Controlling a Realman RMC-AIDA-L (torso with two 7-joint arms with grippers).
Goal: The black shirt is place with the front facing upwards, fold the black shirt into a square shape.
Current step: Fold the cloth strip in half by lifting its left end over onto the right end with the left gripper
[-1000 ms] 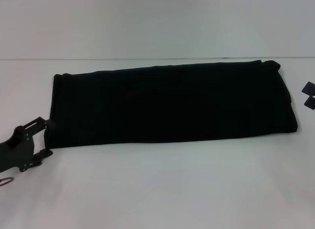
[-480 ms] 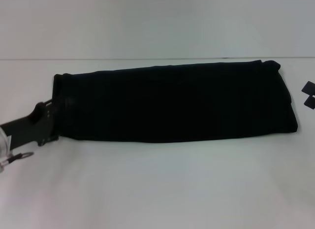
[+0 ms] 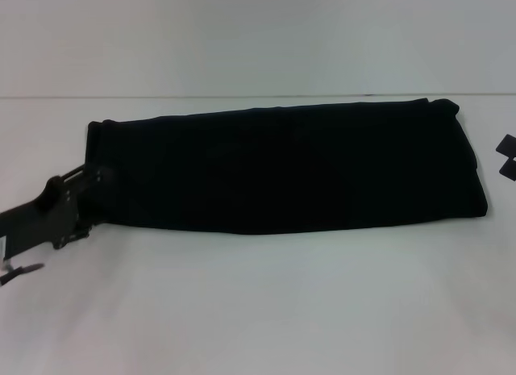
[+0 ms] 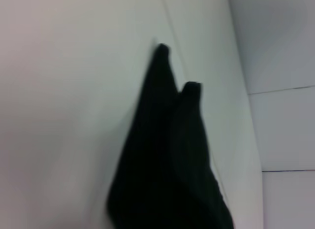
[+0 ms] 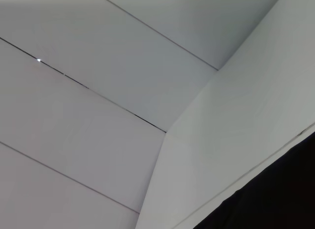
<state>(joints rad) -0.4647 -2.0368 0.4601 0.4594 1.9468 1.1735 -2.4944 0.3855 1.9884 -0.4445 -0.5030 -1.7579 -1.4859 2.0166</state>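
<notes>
The black shirt [image 3: 290, 167] lies on the white table [image 3: 258, 302] as a long folded strip running left to right, with no lettering showing. My left gripper [image 3: 90, 199] is at the strip's left end, open, its fingers spread on either side of the shirt's edge. The left wrist view shows the black shirt [image 4: 167, 170] close up, stretching away over the table. Only part of my right gripper [image 3: 506, 156] shows, at the picture's right edge, apart from the shirt's right end. Black cloth fills a corner of the right wrist view [image 5: 275, 199].
The table's far edge [image 3: 242, 96] meets a pale wall behind the shirt. White tabletop stretches in front of the strip.
My left gripper has moved up and to the right, from beside the shirt's near left corner onto its left end. That corner no longer shows. The right gripper has not moved.
</notes>
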